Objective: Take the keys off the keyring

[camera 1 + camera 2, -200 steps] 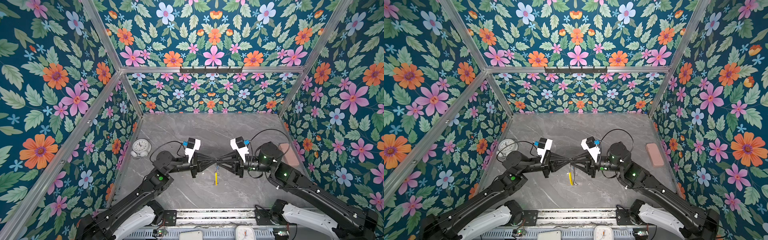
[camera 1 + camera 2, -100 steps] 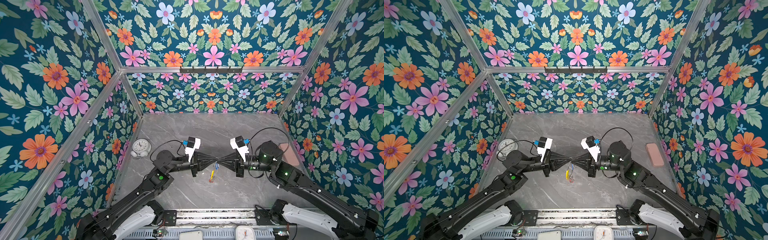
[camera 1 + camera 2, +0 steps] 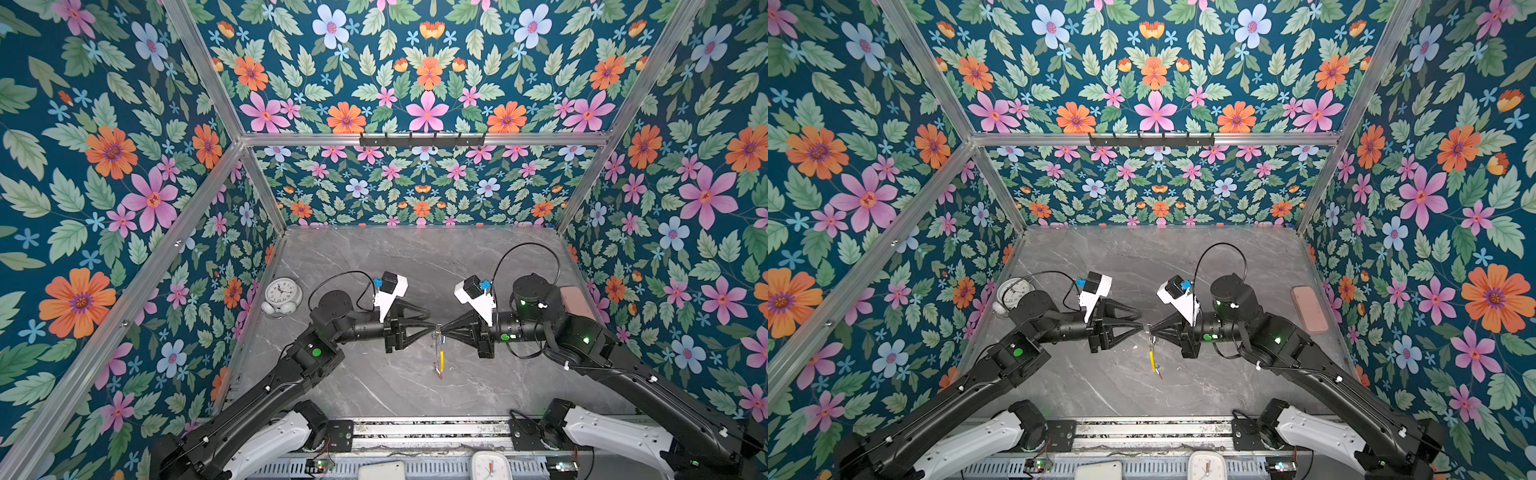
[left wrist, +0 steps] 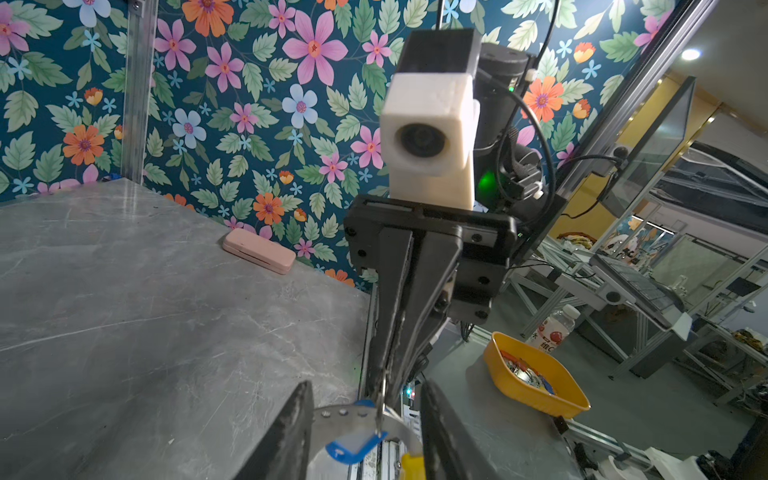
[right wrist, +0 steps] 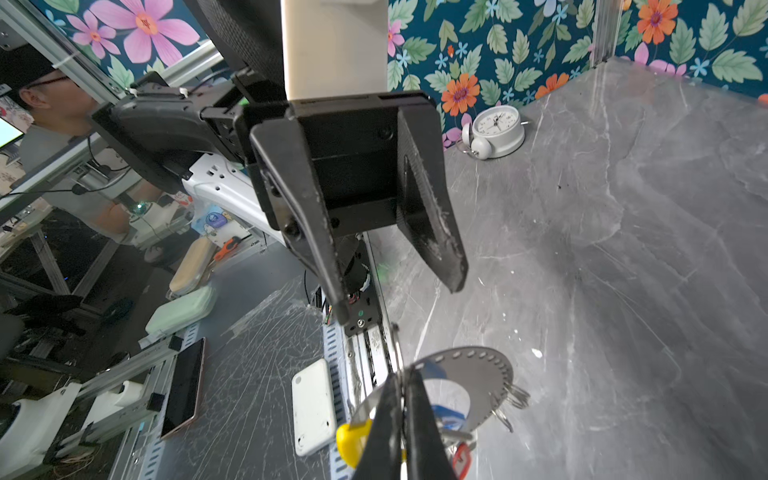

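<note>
Mid-counter point(image 3: 374, 266), toward the front: the two tools meet tip to tip. Right tool point(image 3: 444, 329) has its jaws closed, pinching the keyring point(image 5: 478, 374) at its upper edge. The exact bite point, hoop or thin wire ring, is not resolvable. The keyring hangs below the tips and shows edge-on in both top views, with the yellow sleeve on the lower arc. Its lowest point is clear of the counter. Left tool point(image 3: 430, 323) has its jaws apart, one finger either side of the hoop's top, gripping nothing. The blue-tag key point(image 4: 353, 449) hangs inside the hoop just under the right tool's tips. The red-tag key point(image 5: 461, 457) sits lower, beside the sleeve, and both are on the keyring. Small split rings bunch on the far arc. Containers: a pink case point(image 3: 1309, 309) lies flat on the counter against the right wall, lid shut, contents hidden. A yellow bin point(image 4: 536, 399) stands outside the cell beyond the counter's front edge. It holds shiny metal pieces with red and blue bits, too small to identify. A bottle point(image 4: 550, 332) stands just beside the bin. A white clock point(image 3: 284, 293) sits by the left wall, well apart from the tools.
</note>
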`<state>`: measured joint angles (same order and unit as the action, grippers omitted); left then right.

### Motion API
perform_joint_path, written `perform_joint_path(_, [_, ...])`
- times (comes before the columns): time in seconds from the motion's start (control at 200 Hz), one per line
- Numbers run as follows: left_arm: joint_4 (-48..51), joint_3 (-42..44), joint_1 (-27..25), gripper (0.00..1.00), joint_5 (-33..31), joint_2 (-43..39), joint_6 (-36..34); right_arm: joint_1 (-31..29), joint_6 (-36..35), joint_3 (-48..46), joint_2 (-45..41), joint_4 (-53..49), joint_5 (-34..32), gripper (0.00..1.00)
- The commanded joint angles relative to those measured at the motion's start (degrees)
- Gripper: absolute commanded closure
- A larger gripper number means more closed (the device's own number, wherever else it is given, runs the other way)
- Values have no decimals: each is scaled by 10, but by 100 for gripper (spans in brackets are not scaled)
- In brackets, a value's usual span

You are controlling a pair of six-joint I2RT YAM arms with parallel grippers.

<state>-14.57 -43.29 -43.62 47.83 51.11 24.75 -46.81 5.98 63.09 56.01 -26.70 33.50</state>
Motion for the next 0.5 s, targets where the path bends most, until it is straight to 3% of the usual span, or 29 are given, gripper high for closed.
perform_joint_path(0.0, [55, -16, 0, 56, 9, 6, -33, 0, -30, 22, 11, -54, -3, 100])
perform_joint_path(0.495, [117, -74, 0, 68, 60, 53, -64, -1, -46, 77, 57, -110, -2, 100])
